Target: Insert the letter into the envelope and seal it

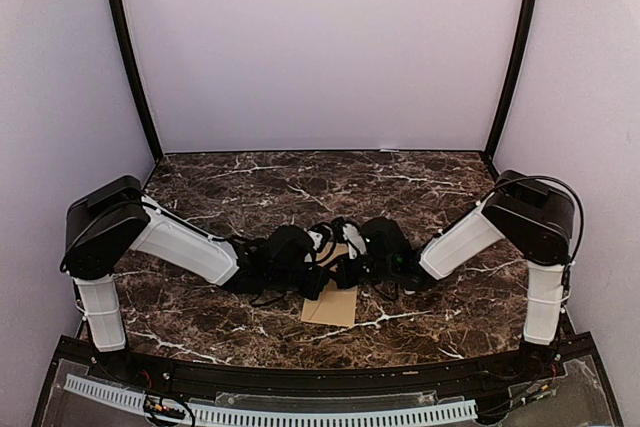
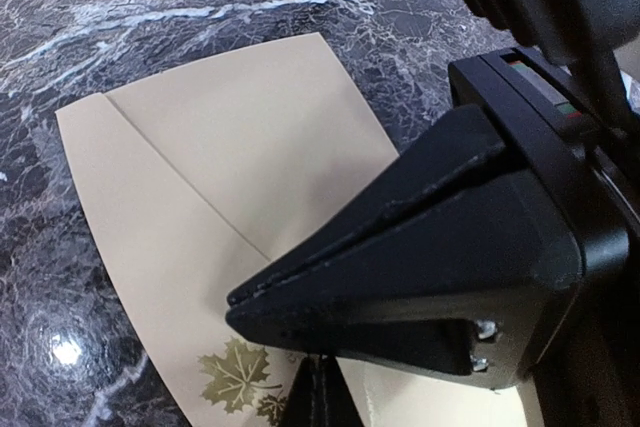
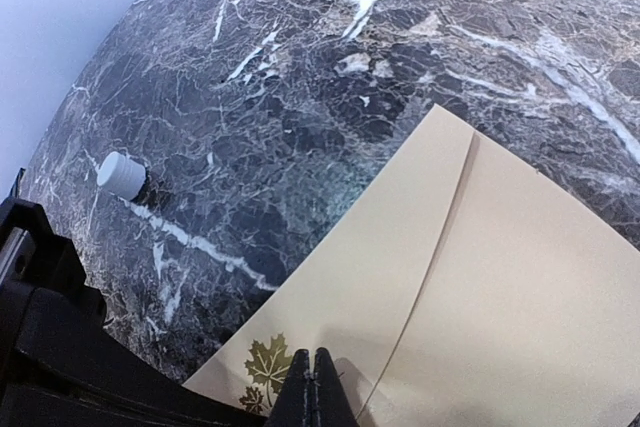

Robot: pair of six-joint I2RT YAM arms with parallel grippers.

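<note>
On the marble surface (image 1: pixel 240 182), the left arm (image 1: pixel 180 242) and right arm (image 1: pixel 465 237) folded inward, their wrists meeting over the flat-lying envelope (image 1: pixel 332 305). Both pairs of jaws were pressed shut and empty, tips down beside the envelope's leaf mark (image 3: pixel 268 362). A small white cylinder (image 3: pixel 121 174) stood well apart from the envelope.

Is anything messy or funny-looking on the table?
Nothing looks spilled or torn. The envelope lies flat with its flap folded down. One small white cylinder sits alone on the marble table; I can't tell what it is.
</note>
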